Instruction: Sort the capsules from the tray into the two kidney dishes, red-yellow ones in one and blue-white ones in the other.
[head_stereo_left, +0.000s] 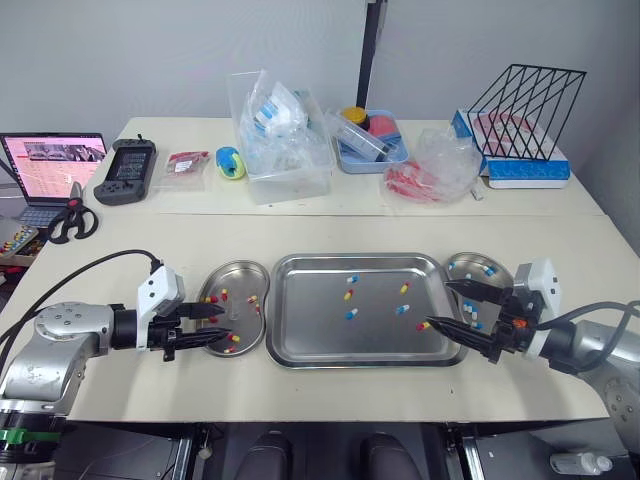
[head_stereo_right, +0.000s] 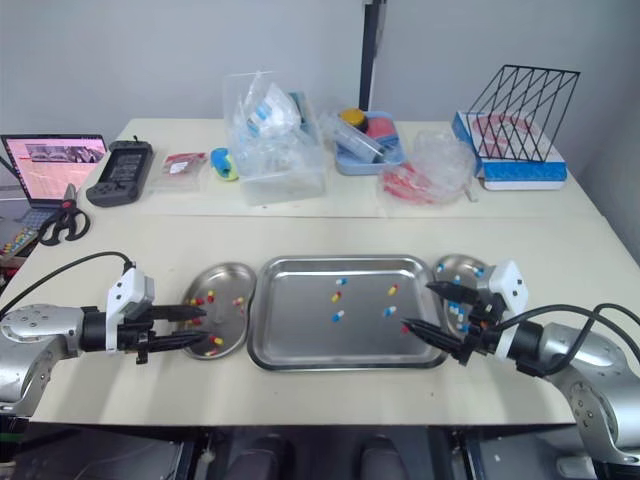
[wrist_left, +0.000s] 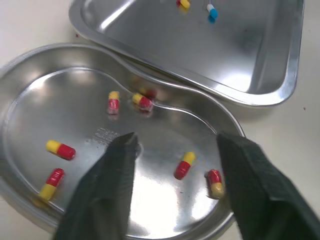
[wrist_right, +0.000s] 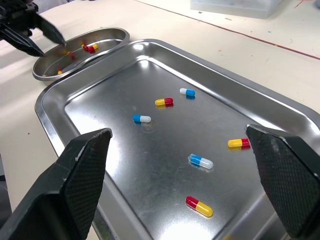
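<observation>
The steel tray (head_stereo_left: 310, 325) lies mid-table and holds several loose capsules, both red-yellow (wrist_right: 164, 102) and blue-white (wrist_right: 141, 119). On its left the kidney dish (head_stereo_left: 240, 274) holds several red-yellow capsules (wrist_left: 60, 150). My left gripper (head_stereo_left: 228, 325) hangs open just over that dish, with nothing between its fingers. To the right of the tray, the other kidney dish (head_stereo_left: 468, 264) holds blue-white capsules, partly hidden by my right arm. My right gripper (head_stereo_left: 440, 304) is open and empty over the tray's right edge, with a red-yellow capsule (head_stereo_left: 423, 325) beside its lower fingertip.
Along the table's far side stand a clear plastic box of bags (head_stereo_left: 280, 140), a blue tray (head_stereo_left: 370, 140), a crumpled plastic bag (head_stereo_left: 435, 165) and a black wire rack (head_stereo_left: 525, 100). At the far left are a laptop (head_stereo_left: 50, 165), scissors (head_stereo_left: 72, 222) and a black handheld device (head_stereo_left: 127, 172).
</observation>
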